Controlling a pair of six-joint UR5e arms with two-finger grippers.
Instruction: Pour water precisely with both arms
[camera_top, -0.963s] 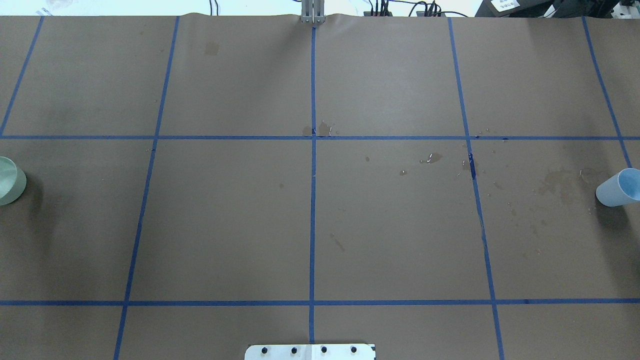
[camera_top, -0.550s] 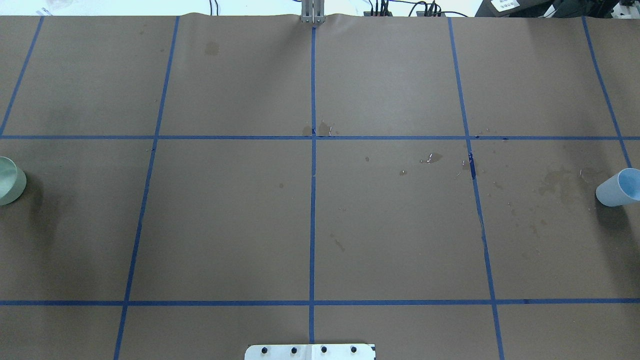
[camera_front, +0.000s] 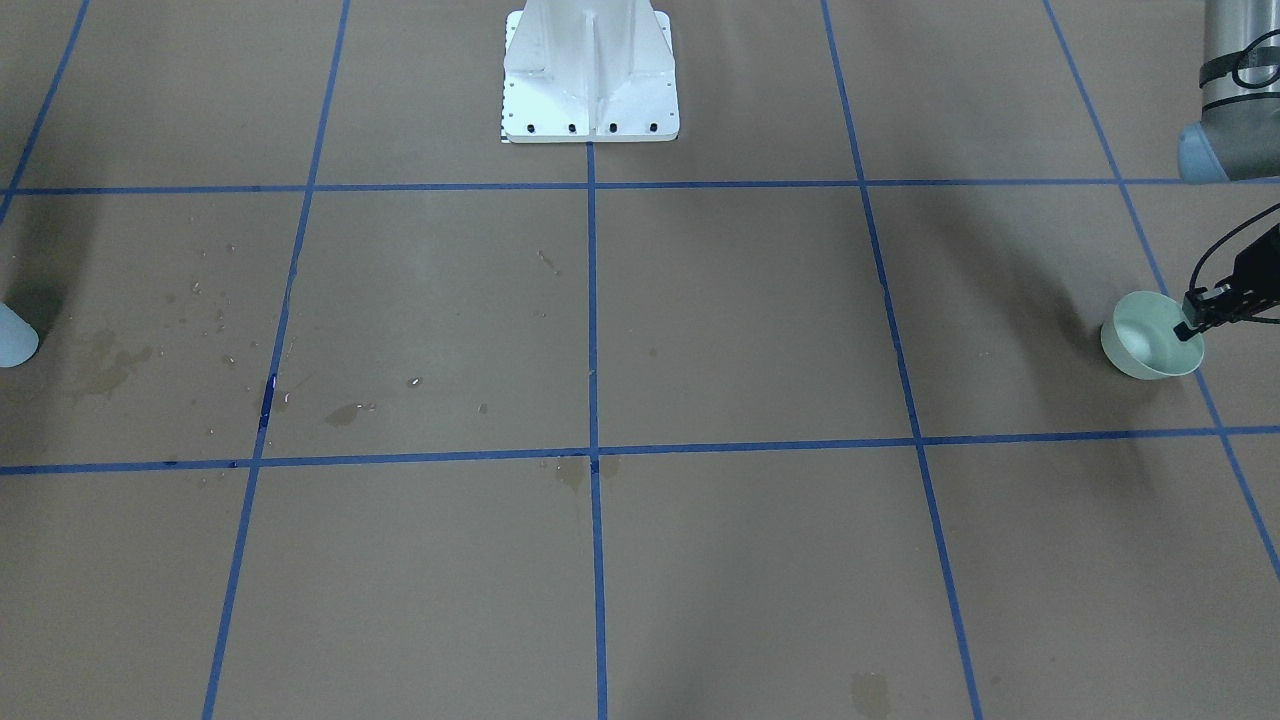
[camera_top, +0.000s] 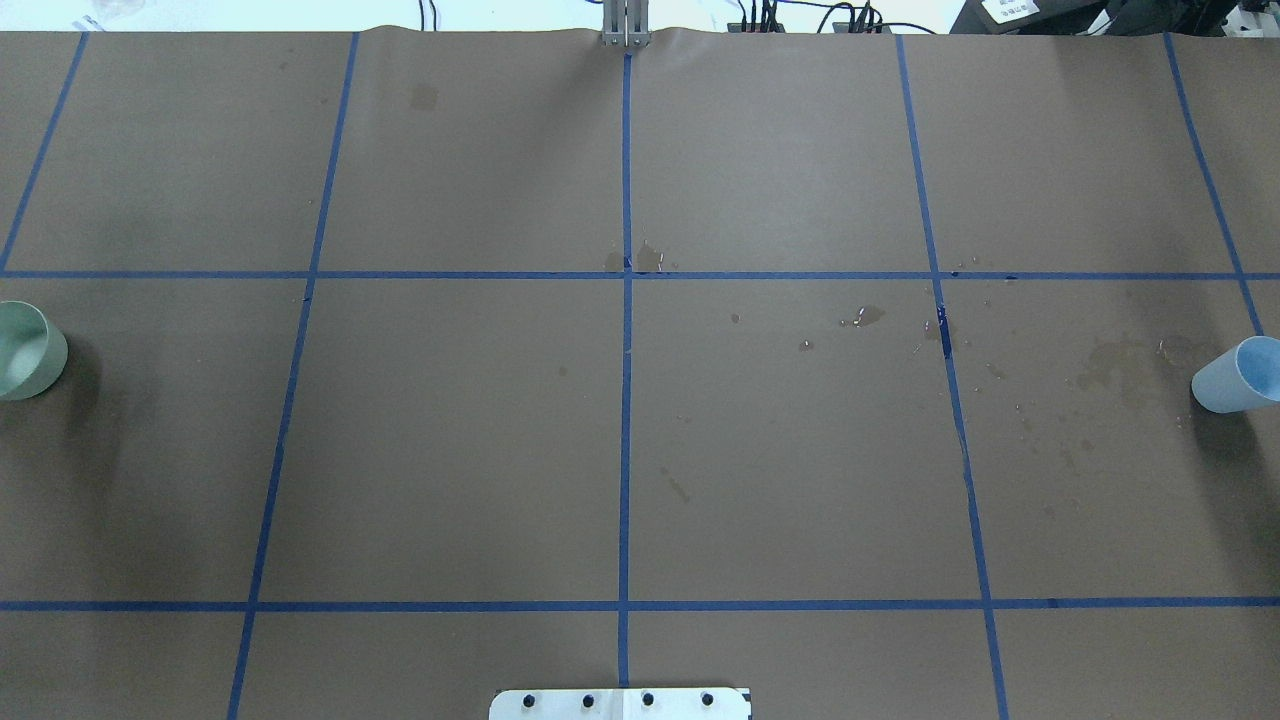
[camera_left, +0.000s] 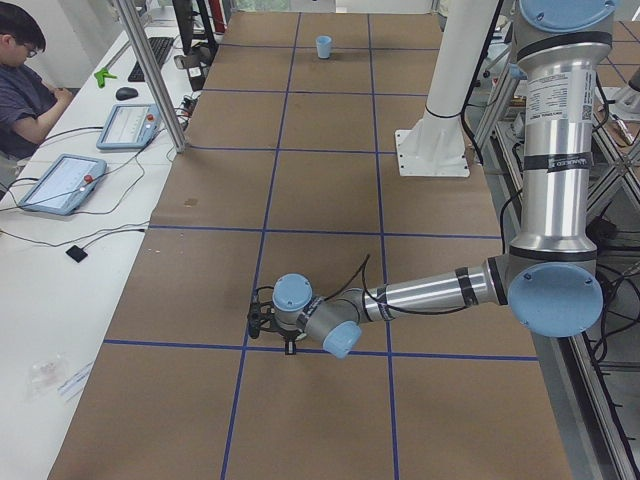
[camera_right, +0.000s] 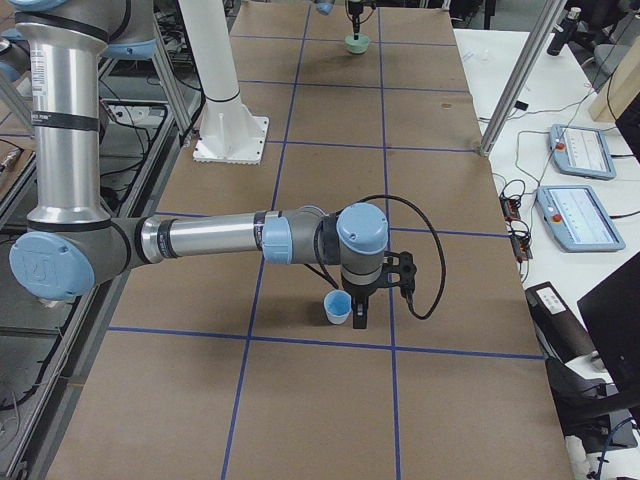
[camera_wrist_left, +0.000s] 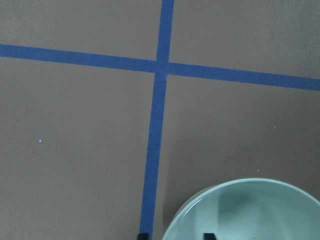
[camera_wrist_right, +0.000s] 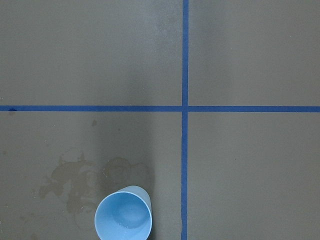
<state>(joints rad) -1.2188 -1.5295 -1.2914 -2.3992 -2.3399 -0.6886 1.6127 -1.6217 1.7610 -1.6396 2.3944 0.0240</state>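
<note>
My left gripper (camera_front: 1192, 325) is shut on the rim of a pale green bowl (camera_front: 1140, 345) at the table's left edge. In the left wrist view one fingertip (camera_wrist_left: 143, 234) is outside the rim and the other is inside the bowl (camera_wrist_left: 250, 215). The bowl (camera_top: 25, 350) is tilted. A light-blue cup (camera_wrist_right: 123, 216) stands at the table's right edge (camera_top: 1235, 378), with faint wet stains on the table beside it. My right gripper (camera_right: 358, 318) hangs high above the cup (camera_right: 338, 308). I cannot tell whether it is open or shut.
The brown table cover has a grid of blue tape (camera_top: 626, 400). Dried stains (camera_top: 1120, 365) and small droplets (camera_top: 860, 318) lie right of centre. The white pedestal (camera_front: 590, 80) stands at the robot's side. An operator (camera_left: 25, 80) sits beyond the far edge.
The green bowl has shifted inward from the left edge and slightly away from the robot, and is more tilted. The blue cup has not visibly moved.
</note>
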